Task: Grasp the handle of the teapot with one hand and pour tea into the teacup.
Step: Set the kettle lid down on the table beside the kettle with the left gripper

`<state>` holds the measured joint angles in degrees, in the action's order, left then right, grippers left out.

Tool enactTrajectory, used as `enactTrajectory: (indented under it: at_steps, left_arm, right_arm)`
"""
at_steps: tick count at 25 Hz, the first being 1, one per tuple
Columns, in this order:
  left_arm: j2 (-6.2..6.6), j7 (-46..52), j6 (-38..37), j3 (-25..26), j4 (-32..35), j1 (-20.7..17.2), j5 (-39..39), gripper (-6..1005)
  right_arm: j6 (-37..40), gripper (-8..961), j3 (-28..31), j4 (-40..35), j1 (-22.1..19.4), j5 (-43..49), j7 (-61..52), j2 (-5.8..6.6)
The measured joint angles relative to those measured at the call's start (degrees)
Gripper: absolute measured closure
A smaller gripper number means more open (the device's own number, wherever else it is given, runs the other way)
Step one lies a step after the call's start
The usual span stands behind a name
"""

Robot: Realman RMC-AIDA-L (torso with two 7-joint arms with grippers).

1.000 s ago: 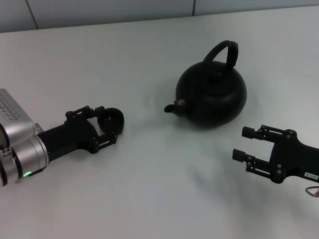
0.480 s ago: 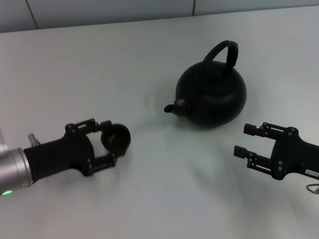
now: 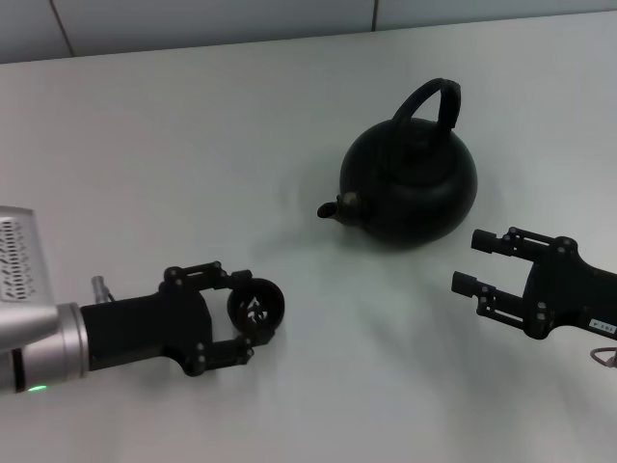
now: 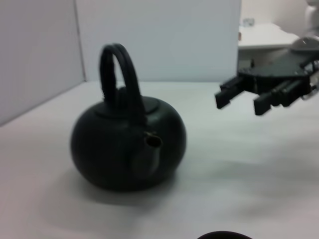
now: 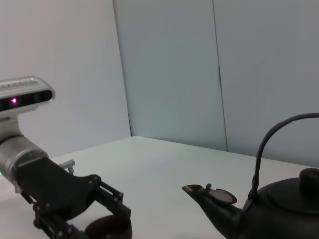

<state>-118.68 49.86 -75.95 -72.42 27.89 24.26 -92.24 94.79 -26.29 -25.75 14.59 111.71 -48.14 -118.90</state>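
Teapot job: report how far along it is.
Done: the left gripper is shut on the teacup, near the table's front. In hand: the right gripper hovers open beside the teapot, short of the handle. Left: grasp the handle, lift the pot and pour; its spout is not over the cup.

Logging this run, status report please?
Left tool shut on teacup, low over the table. Right tool open, short of teapot; handle ungrasped. Nothing in the way.

Matte-black teapot, brass-tipped spout, black teacup
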Motion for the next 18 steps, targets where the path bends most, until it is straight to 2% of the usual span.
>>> enactTrajectory:
  at_steps: [12,18]
  left_arm:
    - [-0.14,-0.3,3.9,-1.1,-2.7,2.3,0.3,309]
    - [-0.19,-0.3,4.4,-1.1,-3.1,2.9,0.3,273]
  right_arm:
    - [-0.2,343,0.1,0.0,0.5,0.0,-0.2,0.00]
    - [-0.2,344,0.2,0.0,0.7,0.0,-0.2,0.00]
